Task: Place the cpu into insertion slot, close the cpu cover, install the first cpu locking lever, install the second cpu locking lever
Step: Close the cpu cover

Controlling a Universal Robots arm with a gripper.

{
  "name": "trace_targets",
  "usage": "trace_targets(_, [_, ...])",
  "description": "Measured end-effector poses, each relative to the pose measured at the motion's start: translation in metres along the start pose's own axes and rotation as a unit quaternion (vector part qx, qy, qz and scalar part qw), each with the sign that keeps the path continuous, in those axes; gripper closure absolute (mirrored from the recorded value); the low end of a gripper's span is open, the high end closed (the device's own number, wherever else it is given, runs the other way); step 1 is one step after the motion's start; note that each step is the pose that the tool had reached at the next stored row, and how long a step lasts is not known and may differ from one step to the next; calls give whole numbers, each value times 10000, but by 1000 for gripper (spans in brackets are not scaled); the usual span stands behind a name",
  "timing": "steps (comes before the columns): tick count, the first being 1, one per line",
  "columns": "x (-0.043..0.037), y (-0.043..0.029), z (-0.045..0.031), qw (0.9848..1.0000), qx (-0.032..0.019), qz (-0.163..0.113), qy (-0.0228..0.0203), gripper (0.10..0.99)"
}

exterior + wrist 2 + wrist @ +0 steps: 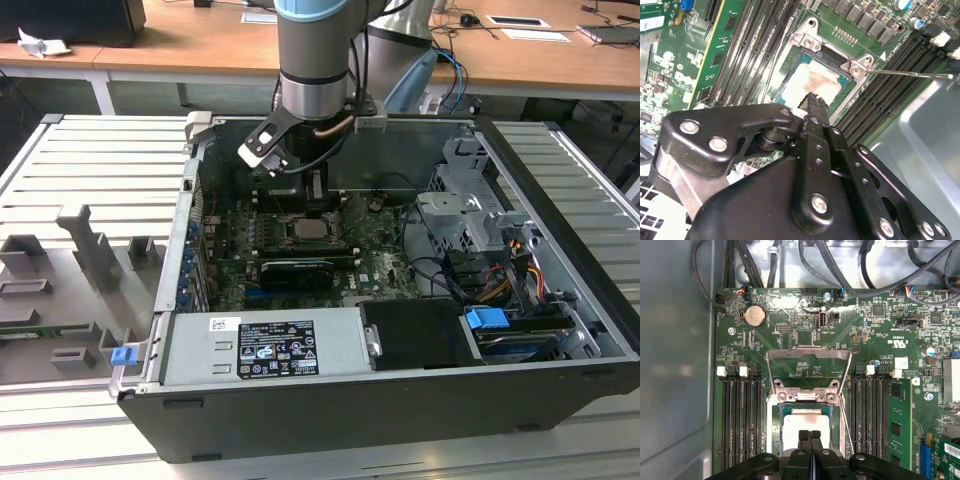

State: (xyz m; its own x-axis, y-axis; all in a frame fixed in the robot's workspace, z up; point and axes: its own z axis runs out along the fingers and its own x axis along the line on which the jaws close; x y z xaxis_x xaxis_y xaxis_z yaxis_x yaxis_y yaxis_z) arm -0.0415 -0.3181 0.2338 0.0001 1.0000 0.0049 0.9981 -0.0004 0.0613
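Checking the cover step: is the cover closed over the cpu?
No, in the first wrist view the cover stands open, tipped back from the cpu, whose top is bare.

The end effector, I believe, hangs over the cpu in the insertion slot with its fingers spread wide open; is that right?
Not quite. The end effector does hang over the cpu in the insertion slot, but its fingers are closed together, not spread wide open, as the first wrist view shows.
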Motion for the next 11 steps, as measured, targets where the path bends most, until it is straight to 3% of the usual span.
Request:
trace_targets(5, [0,9,-65,10000,3,14,0,980])
trace_targets(6, [0,21,-65,10000,26,22,-1,980])
trace_targets(7, [0,42,-64,9999,101,26,-2,980])
trace_targets(8, [-1,44,-65,9999,126,27,-2,980])
trace_targets(11, [4,48,-124,9999,125,26,-1,980])
